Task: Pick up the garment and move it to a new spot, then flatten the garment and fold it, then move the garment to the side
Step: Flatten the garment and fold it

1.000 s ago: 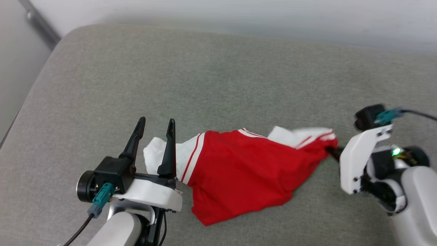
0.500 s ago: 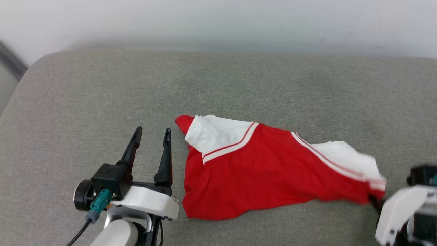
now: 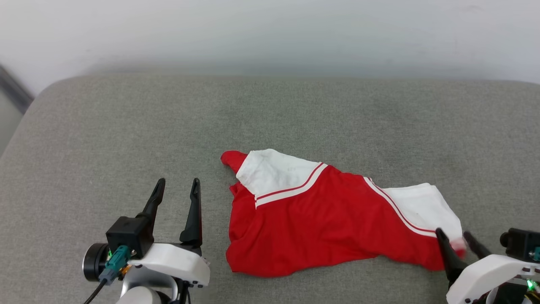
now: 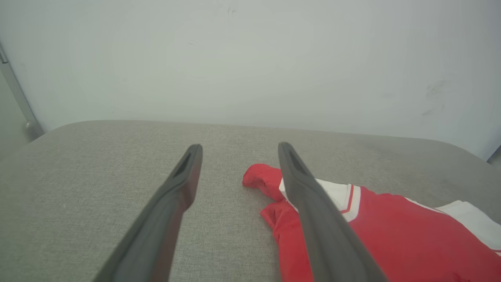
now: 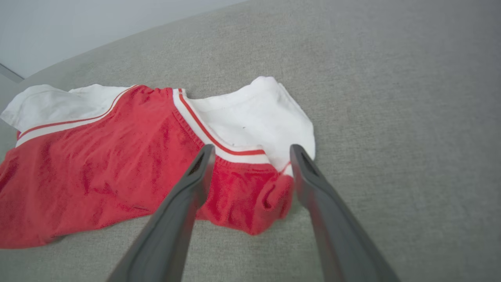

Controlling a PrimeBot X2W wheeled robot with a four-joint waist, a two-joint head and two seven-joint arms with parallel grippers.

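The garment, red with white sleeves and thin striped seams, lies crumpled on the grey cushion. My right gripper is open at the garment's right corner, and in the right wrist view its fingers straddle a bunched red fold without pinching it. My left gripper is open just left of the garment, nothing between its fingers. In the left wrist view the garment's red tip and white sleeve sit beside the gripper's right finger.
A pale wall rises behind the cushion. The cushion's rounded left corner drops off beside a dark strip at the far left. Bare grey fabric stretches behind and to both sides of the garment.
My right gripper has opened and let go of the garment's corner, and the garment now lies spread wider on the cushion. The head view has shifted. My left gripper stays open.
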